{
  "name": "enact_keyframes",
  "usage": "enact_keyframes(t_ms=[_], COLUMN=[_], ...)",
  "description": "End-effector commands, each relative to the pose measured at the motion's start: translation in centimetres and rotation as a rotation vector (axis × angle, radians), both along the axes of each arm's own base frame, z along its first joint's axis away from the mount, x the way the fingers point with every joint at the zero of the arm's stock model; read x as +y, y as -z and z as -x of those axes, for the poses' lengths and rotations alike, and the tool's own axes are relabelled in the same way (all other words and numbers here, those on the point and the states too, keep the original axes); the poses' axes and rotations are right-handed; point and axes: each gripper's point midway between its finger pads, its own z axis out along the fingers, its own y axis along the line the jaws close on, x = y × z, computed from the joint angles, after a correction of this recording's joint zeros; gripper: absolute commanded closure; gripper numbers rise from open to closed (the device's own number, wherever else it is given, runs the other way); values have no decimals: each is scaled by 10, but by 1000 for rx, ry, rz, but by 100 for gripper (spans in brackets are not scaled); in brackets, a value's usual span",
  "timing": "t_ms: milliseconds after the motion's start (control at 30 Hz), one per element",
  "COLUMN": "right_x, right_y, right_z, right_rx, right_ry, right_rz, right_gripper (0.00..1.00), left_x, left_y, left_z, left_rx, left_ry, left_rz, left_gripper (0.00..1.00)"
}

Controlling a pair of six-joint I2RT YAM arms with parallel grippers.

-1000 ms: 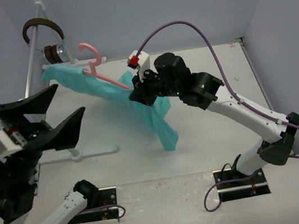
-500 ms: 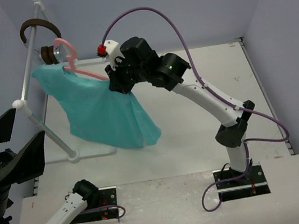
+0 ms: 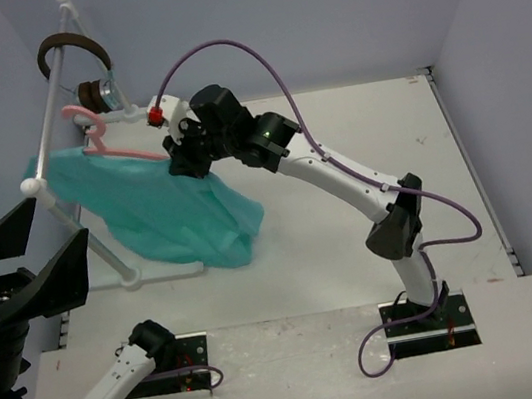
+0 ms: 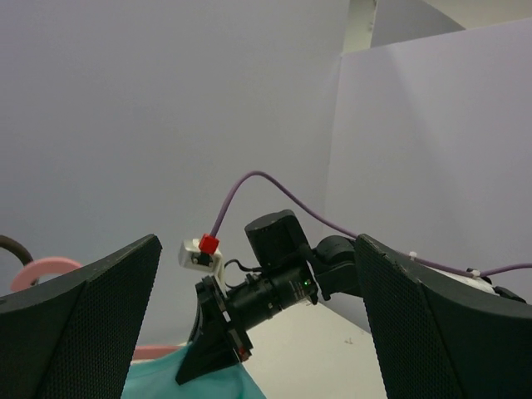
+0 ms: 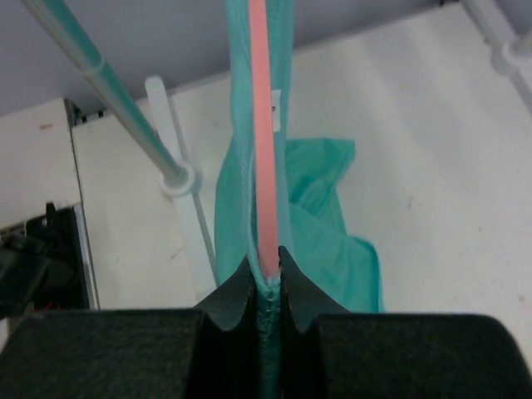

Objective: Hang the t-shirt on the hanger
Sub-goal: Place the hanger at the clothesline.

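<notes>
My right gripper (image 3: 182, 159) is shut on one arm of the pink hanger (image 3: 127, 151) and on the teal t-shirt (image 3: 172, 214) draped over it. The shirt hangs off the hanger, its lower folds reaching the table. The hanger's hook sits close beside the white rack's sloping rail; I cannot tell whether it rests on it. In the right wrist view the fingers (image 5: 241, 291) pinch the hanger (image 5: 260, 125) through a fold of shirt (image 5: 324, 216). My left gripper (image 3: 55, 221) stands open and empty at the lower left, apart from the shirt. From the left wrist its wide fingers (image 4: 75, 332) frame the right gripper (image 4: 212, 366).
A white tubular rack (image 3: 51, 87) stands at the far left, its foot (image 3: 161, 273) lying on the table. Brown headphones (image 3: 70, 46) hang at its top. Walls close the table at the back and both sides. The right arm's purple cable (image 3: 265, 63) loops above it.
The right arm has carried the hanger and shirt leftward, up to the rack's rail. The left arm has drawn back to the lower left, still open.
</notes>
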Motion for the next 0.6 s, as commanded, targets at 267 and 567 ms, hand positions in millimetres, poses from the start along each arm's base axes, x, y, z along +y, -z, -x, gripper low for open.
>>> enact_keyframes(t_ms=[267,567], right_x=[68,83], right_y=[-60,-38], right_z=[-21,-37], right_rx=[-201,-247], right_ry=[-113,-109], right_rz=[-296,-267], right_gripper=[100,100], left_x=[16,25], left_y=[-2,0], left_z=[15,27], left_rx=[-21,-36], left_ry=[-24,-24], left_rz=[5,18], left_gripper=[0,0])
